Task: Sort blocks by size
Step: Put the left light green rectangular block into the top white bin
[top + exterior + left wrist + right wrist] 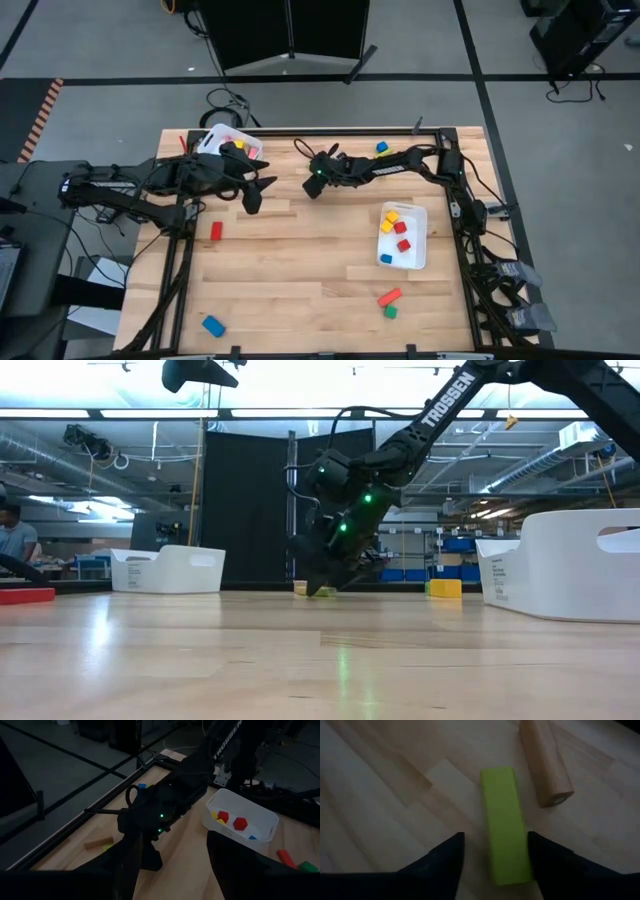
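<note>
1. Right pincer [492,857]: we see its two dark fingers open, straddling one end of a long lime-green wooden bar [504,825] that lies flat on the worktop [300,270]; one finger looks to touch the bar's side, the other stands apart, so we judge nothing is gripped yet. In the high view this pincer [313,187] sits near 12 o'clock on the worktop.
2. A plain square-edged wooden bar [545,762] lies just beside the green bar.
3. Left pincer [253,198] waits at about 10 o'clock, its fingers parted and empty.
4. Done so far, we judge: small cubes sit in the white plastic bin [420,215] at 3 o'clock; another white bin [210,138] at 11 o'clock holds some blocks.
5. Left: a red block [216,231], a blue block [213,325], a red bar [389,297] and green cube [390,312].
</note>
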